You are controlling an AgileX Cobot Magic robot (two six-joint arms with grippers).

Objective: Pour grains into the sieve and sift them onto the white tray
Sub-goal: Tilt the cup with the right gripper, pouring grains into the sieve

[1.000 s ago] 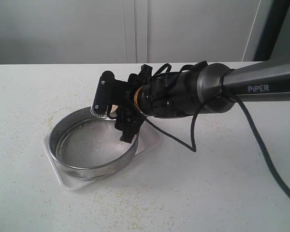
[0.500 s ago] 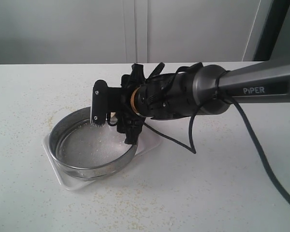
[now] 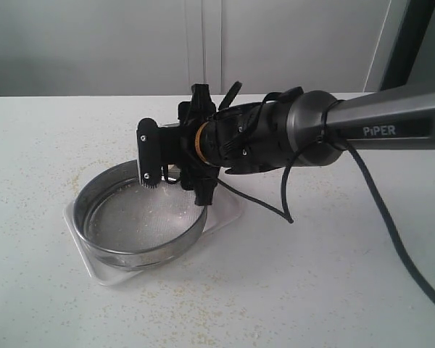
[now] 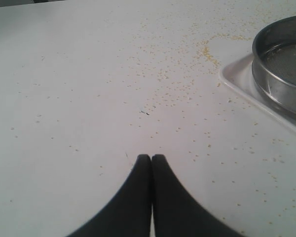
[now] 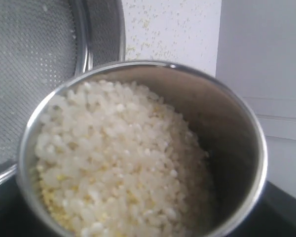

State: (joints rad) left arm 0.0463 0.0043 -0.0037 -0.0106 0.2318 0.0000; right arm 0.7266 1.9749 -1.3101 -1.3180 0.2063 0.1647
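Now the right end effector (image 3: pixel 177 190) clasps a round steel cup (image 5: pixel 232 133) of grains (image 5: pixel 118 158) (left end effector (image 4: pixel 151 159) closed).

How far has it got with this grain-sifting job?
Done: the sieve sits on the white tray, and the right gripper holds the steel cup at the sieve's rim. In hand: the pour, seemingly not begun; the grains fill the cup and the mesh looks almost bare. Left: pouring, then sifting onto the tray. The left gripper is shut, off to the side.

"PiPER" on the right arm (image 3: pixel 391 119)
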